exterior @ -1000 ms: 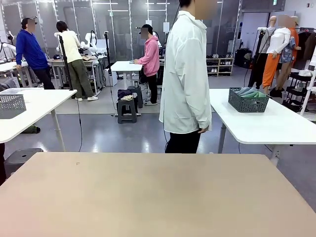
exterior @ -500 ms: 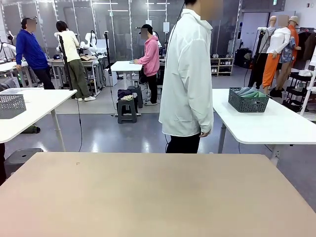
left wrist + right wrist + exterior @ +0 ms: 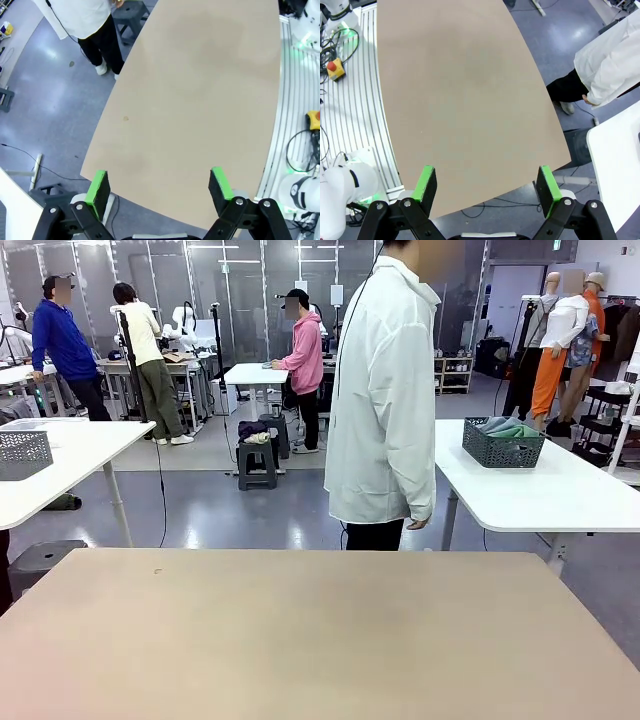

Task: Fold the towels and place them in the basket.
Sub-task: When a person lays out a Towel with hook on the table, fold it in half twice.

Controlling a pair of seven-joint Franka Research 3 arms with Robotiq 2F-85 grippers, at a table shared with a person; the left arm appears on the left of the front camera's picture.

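Both the left gripper [image 3: 159, 186] and the right gripper [image 3: 486, 183] hover over the tan counter [image 3: 300, 640], fingers spread apart and empty. The basket [image 3: 503, 452] sits on a white table [image 3: 545, 498] beside the person [image 3: 385, 400], with the towels [image 3: 508, 427] seemingly bunched inside. Folding looks not yet begun.

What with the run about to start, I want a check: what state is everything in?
Left pincer: open, empty.
Right pincer: open, empty.
Basket: on the side table, cloth inside.
Person: standing side-on, arm hanging.
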